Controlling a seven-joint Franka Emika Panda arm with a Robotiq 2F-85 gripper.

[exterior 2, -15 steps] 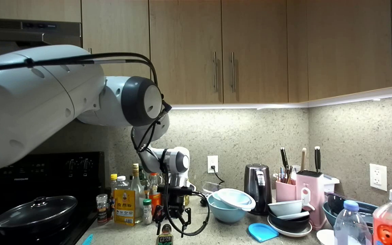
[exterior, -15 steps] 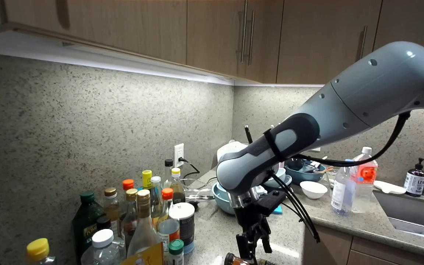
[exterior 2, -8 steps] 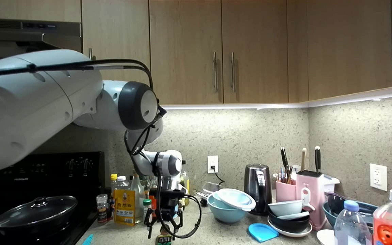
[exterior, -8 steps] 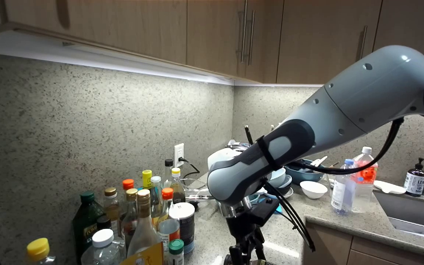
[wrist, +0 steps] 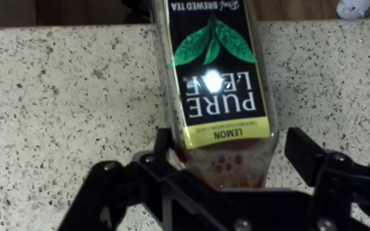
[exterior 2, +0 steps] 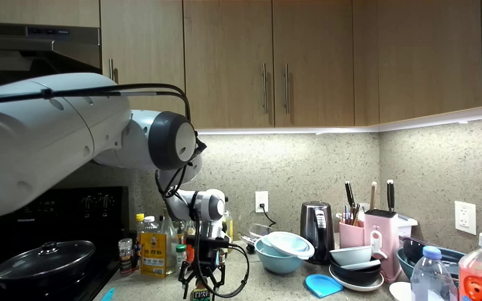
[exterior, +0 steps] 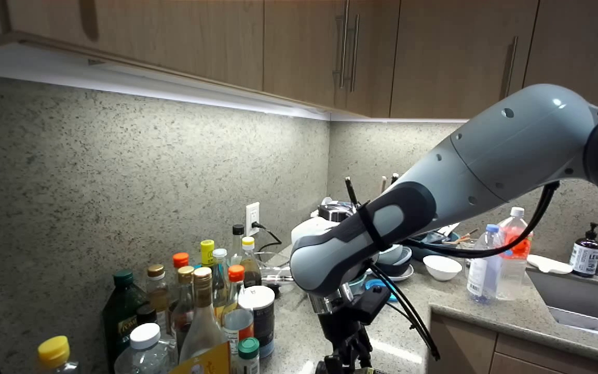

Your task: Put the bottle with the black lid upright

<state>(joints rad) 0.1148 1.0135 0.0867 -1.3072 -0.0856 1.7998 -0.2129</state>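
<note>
The bottle lies on its side on the desk, label up, and the end effector is down over its shoulder with fingers spread wide, one on either side — nothing gripped, by the look of it. To the right in the wrist view there's a clear gap between finger and bottle; to the left they're so close that I can't tell whether they touch. I take this for the lining-up before the grasp. Next, I reckon, it needs a small shift to centre the bottle, then a firm close; lifting and swinging the neck skyward should follow. As for the way it points, the long axis runs roughly straight across the desk — neck end towards the speckled wall, base end towards the open edge. The base is out of the wrist view, so I can't say whether it overhangs, and the lid is hidden beneath the end effector.
</note>
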